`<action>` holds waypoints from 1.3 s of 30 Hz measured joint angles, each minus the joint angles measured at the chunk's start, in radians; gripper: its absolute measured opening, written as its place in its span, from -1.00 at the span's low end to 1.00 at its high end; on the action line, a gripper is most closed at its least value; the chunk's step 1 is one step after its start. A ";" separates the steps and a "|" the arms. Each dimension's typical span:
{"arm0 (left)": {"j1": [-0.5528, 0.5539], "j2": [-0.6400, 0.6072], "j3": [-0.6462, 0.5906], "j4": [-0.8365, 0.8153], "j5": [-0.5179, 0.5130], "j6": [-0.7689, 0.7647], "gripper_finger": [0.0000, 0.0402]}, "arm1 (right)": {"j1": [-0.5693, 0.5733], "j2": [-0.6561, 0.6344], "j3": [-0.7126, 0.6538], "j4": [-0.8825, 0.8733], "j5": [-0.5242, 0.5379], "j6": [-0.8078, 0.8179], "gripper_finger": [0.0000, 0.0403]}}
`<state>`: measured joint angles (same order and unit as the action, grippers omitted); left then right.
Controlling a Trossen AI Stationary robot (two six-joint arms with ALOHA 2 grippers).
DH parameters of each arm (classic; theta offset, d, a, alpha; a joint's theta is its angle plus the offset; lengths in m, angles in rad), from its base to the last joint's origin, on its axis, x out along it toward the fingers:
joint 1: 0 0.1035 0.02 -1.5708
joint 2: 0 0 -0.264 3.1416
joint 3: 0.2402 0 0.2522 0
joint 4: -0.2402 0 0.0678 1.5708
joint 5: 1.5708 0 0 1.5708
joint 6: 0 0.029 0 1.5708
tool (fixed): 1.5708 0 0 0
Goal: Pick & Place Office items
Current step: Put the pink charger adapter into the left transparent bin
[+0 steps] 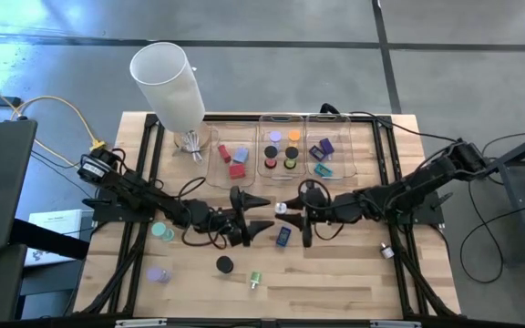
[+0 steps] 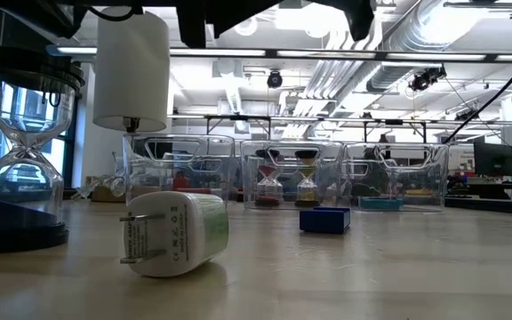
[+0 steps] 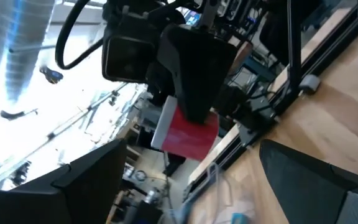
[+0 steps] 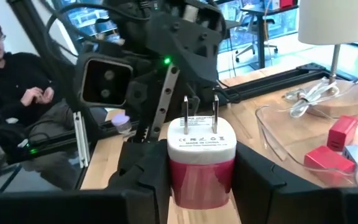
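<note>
Right gripper (image 4: 201, 180) grasps a red-and-white plug adapter (image 4: 201, 158) at mid-table.
The adapter sits clamped between its fingers, prongs pointing up; the left gripper's fingers are spread and empty, just in front of the left clear tray (image 1: 215, 169). A blue block (image 1: 283, 236) lies just beside the grippers; a black disc (image 1: 225, 264) and a green-and-white plug (image 1: 254, 280) lie nearer the table's front edge.

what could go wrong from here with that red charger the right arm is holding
1. The right gripper clamps only the red lower body of the red charger, prongs pointing up, so it could twist or slip on the way to a tray.
2. The open left gripper faces it close by over mid-table, so the two arms could bump.
3. The left tray already holds red blocks, so a drop may knock them.
</note>
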<state>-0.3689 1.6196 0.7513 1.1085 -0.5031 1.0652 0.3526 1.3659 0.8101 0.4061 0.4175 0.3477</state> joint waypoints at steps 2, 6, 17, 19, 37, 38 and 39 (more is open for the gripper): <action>0.000 0.000 0.000 0.003 0.000 0.031 0.80 | -0.003 0.000 0.000 0.000 -0.001 0.000 -0.42; 0.000 0.000 0.000 0.000 0.037 0.072 0.80 | -0.011 0.000 0.000 0.013 -0.005 0.007 -0.42; 0.019 0.000 0.000 0.007 0.041 0.114 0.80 | -0.046 0.000 0.000 0.026 -0.070 0.048 -0.42; 0.024 0.000 0.000 0.007 0.041 0.115 0.80 | -0.046 0.000 0.000 0.033 -0.094 0.049 -0.42; 0.040 0.000 0.012 0.008 0.094 0.117 0.78 | -0.055 0.000 0.000 0.032 -0.106 0.049 -0.42; 0.040 0.000 0.014 0.008 0.099 0.117 0.78 | -0.058 0.001 0.000 0.032 -0.106 0.049 -0.42; 0.041 0.000 0.015 0.009 0.109 0.117 0.78 | -0.059 0.009 0.000 0.037 -0.106 0.049 -0.42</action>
<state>-0.3283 1.6196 0.7662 1.1175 -0.3945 1.1822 0.2932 1.3751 0.8101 0.4433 0.3115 0.3965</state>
